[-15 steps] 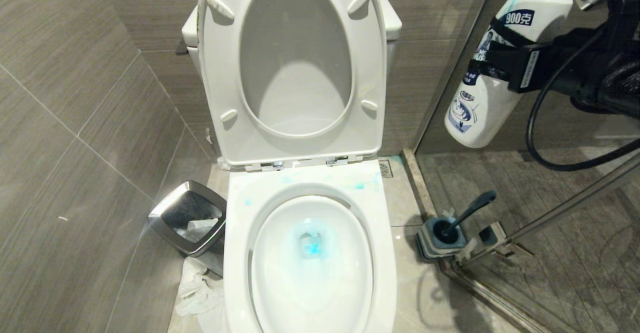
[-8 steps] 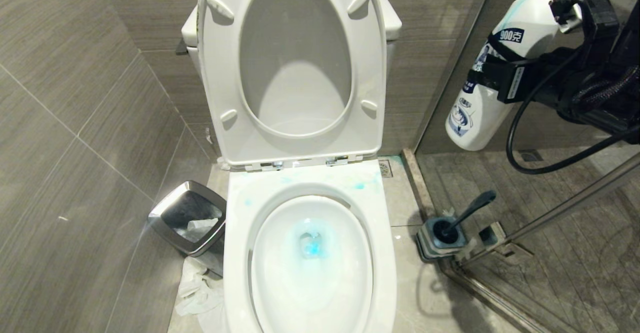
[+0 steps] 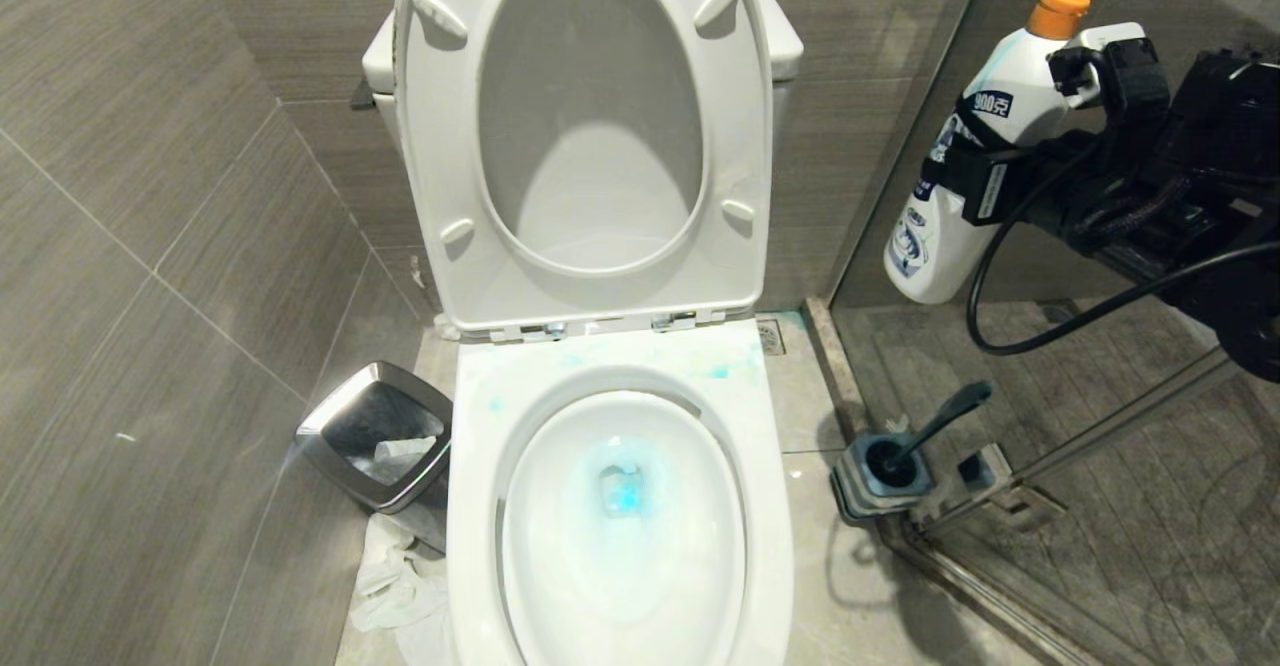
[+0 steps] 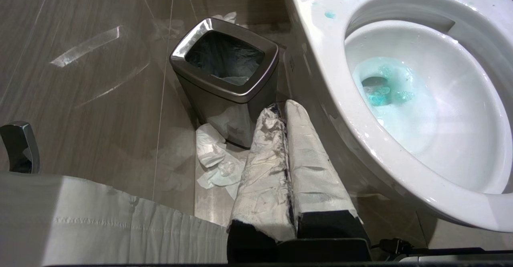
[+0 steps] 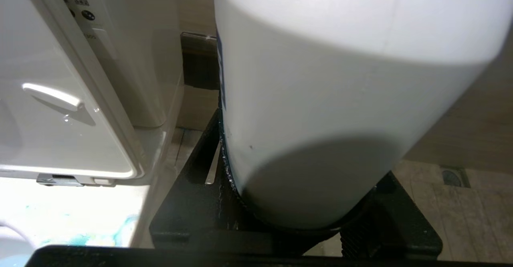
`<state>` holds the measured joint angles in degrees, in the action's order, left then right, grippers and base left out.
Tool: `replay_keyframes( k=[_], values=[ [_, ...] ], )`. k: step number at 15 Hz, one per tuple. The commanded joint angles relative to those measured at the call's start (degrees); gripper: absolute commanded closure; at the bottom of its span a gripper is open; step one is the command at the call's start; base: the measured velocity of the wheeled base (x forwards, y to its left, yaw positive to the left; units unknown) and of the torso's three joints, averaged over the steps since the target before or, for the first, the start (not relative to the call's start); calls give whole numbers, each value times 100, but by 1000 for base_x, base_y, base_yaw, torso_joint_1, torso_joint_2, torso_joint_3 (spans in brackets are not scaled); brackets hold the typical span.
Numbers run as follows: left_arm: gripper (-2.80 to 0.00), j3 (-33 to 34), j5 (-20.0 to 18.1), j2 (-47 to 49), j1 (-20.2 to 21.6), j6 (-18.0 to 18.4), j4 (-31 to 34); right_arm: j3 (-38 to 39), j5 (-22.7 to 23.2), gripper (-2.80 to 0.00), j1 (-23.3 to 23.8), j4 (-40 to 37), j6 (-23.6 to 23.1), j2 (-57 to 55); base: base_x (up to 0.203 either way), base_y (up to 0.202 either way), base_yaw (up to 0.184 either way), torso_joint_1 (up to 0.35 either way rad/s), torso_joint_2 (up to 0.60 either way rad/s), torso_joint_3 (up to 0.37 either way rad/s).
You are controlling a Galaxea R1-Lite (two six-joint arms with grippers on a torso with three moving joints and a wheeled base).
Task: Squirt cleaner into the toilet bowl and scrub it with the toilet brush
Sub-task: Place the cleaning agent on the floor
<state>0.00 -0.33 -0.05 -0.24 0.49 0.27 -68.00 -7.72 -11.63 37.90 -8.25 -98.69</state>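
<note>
The toilet bowl (image 3: 470,506) stands open with its seat and lid raised. A bright blue pool of cleaner (image 3: 624,491) lies at the bottom, and pale blue smears (image 3: 720,371) mark the back rim. To the right of the toilet, above the floor, my right gripper (image 3: 968,168) is shut on a white cleaner bottle (image 3: 925,236) with an orange cap, held nearly upright. The same bottle (image 5: 340,98) fills the right wrist view. The toilet brush (image 3: 940,421) stands in its holder (image 3: 858,491) on the floor below the bottle. My left gripper (image 4: 282,108) is shut and empty, beside the bowl rim (image 4: 320,38).
A square steel bin (image 3: 375,436) stands left of the toilet, with crumpled white paper (image 3: 395,576) on the floor in front of it. A glass partition and its metal rail (image 3: 1100,426) run right of the brush holder. Grey tiled walls close in on the left and behind.
My right arm has brought the bottle lower and a little left, more upright, so its orange cap has come into view. The toilet, the brush and the left gripper have not moved.
</note>
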Motion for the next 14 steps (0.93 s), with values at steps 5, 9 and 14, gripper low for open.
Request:
replay_keyframes(
  k=[5,9,14],
  values=[
    [0,0,-2,5,-2,4,0,234,42,0,-24,33,-20,-160,0,0,0,0,0,0],
    [0,0,-2,5,-2,4,0,164,42,0,-24,33,-161,-143,0,0,0,0,0,0],
    [0,0,-2,5,-2,22,0,278,-11,0,2,41,-142,-107,0,0,0,0,0,0]
  ],
)
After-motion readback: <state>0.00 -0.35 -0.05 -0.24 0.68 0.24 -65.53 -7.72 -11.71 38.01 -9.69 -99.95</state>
